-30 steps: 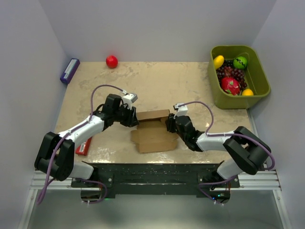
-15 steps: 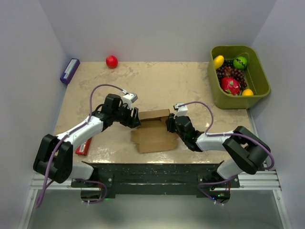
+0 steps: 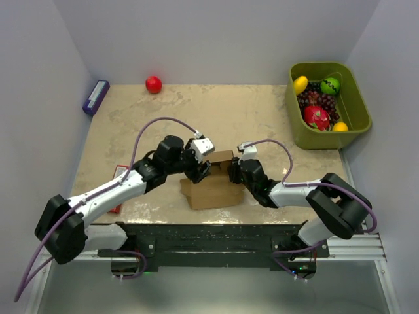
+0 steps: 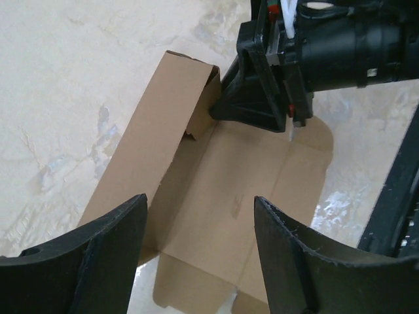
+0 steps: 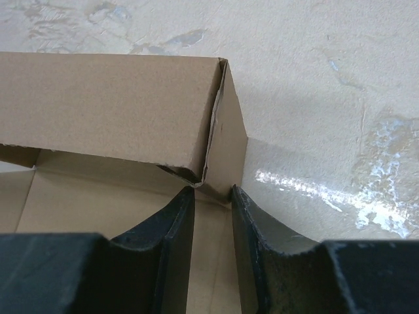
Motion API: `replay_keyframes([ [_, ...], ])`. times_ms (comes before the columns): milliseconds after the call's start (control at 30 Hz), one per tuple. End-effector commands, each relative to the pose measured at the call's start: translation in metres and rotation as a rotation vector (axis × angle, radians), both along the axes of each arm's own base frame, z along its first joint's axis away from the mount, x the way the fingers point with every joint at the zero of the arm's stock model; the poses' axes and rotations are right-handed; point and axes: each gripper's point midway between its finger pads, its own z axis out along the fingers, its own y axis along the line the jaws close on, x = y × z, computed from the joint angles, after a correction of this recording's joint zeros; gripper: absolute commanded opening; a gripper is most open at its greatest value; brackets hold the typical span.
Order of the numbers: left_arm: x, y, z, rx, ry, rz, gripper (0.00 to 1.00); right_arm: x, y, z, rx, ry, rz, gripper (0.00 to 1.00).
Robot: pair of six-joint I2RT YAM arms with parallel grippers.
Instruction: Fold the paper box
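The paper box (image 3: 213,190) is brown cardboard, partly folded, lying at the near middle of the table. Its far wall stands upright and its floor and notched flaps lie flat. My left gripper (image 3: 198,171) hovers over the box's left part. In the left wrist view this gripper (image 4: 200,219) is open and empty, with the box floor (image 4: 229,190) below it. My right gripper (image 3: 230,171) is at the box's far right corner. In the right wrist view it (image 5: 213,196) is partly open at the raised end flap of the box (image 5: 111,98).
A green bin (image 3: 314,139) of toy fruit stands at the back right. A red ball (image 3: 153,84) and a small purple box (image 3: 95,97) lie at the back left. A flat red box (image 3: 121,171) lies partly under my left arm.
My left arm has swung right, from the box's left edge to above the box, with its gripper open. The right gripper and the box have stayed put.
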Motion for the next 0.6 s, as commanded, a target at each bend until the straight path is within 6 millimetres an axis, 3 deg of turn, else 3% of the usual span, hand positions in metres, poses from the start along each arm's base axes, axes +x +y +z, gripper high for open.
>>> replay_keyframes([
  [0,0.033,0.002,0.016,0.111,-0.201,0.033,0.69,0.000,0.009,0.010,0.025,-0.018,0.032,0.32],
  [100,0.035,-0.006,0.023,0.160,-0.283,0.021,0.69,0.000,0.012,0.010,0.030,-0.015,0.045,0.32],
  [200,0.034,-0.019,0.015,0.218,-0.321,-0.015,0.70,0.000,0.012,0.012,0.034,-0.017,0.051,0.32],
  [567,0.049,-0.005,-0.010,0.375,-0.406,0.043,0.73,-0.002,0.013,0.014,0.035,-0.013,0.054,0.32],
])
